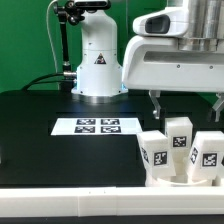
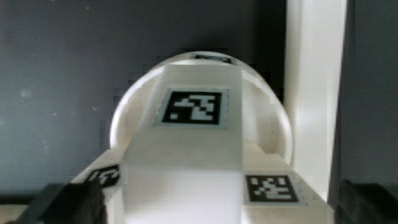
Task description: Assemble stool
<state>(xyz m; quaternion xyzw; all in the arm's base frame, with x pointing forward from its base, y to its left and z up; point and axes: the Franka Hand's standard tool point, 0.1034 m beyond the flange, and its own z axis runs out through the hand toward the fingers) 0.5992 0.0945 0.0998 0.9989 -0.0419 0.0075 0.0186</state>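
- One hand [image 1: 186, 103] on the arm, seen in the exterior view hanging above the stool parts at that view's lower right; its two fingers [image 1: 155, 102] stand wide apart and clasp nothing
- Three stool legs [image 1: 178, 133] counted in the exterior view, upright and crowded together, each with a black-and-white square marker on its face; one stands behind, two in front
- The legs sit at the near edge of the table [image 1: 40, 135], at the exterior view's right, just beside the long white rail [image 1: 60, 205] that runs along that edge
- One seat [image 2: 192, 120] visible in the wrist view: a white rounded part with the legs standing in it; the three markers seen there are on the legs
- One marker board [image 1: 98, 127], flat on the dark table, well apart from the legs towards the exterior view's left; four tags counted on it
- One white upright strip [image 2: 320, 90] in the wrist view, beside the seat
- Two dark fingertips [image 2: 54, 205] at the corners of the wrist view, either side of the seat, not pressing on it
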